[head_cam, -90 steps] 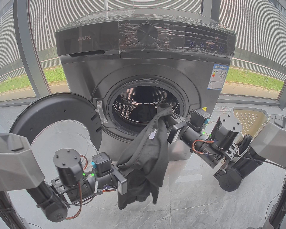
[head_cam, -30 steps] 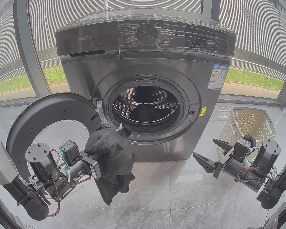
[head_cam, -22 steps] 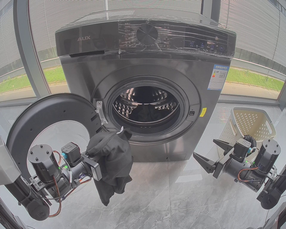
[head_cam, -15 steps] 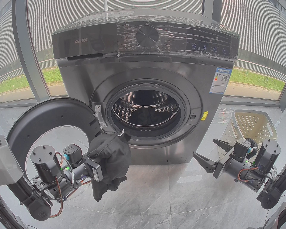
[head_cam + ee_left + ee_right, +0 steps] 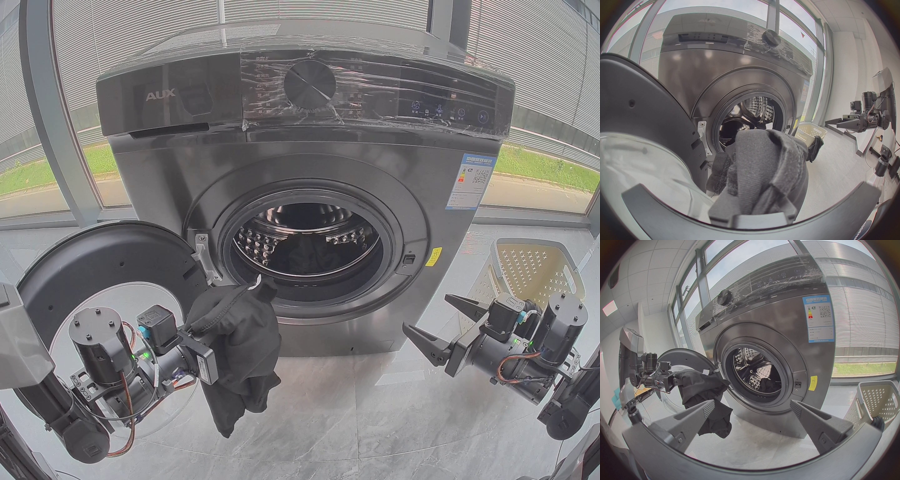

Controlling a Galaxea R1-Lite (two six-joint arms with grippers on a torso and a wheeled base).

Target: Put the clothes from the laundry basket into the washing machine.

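Note:
A black garment (image 5: pixel 240 344) hangs bunched from my left gripper (image 5: pixel 215 350), which is shut on it just below the lower left rim of the washing machine's opening (image 5: pixel 309 250). In the left wrist view the garment (image 5: pixel 765 165) drapes over the fingers and hides them. Dark clothes (image 5: pixel 306 253) lie inside the drum. My right gripper (image 5: pixel 427 314) stands open and empty at the right, in front of the cream laundry basket (image 5: pixel 537 269). The right wrist view has its fingertips (image 5: pixel 709 404) spread wide, with the garment (image 5: pixel 700 390) beyond them.
The machine's round door (image 5: pixel 106 262) stands swung open to the left, right behind my left arm. The basket stands on the floor beside the machine's right side. Grey tiled floor (image 5: pixel 375 412) lies free in front of the machine.
Three seconds ago both grippers held the garment at the opening; the right one has let go and drawn back right. The left has pulled it to the left. The head camera has shifted closer.

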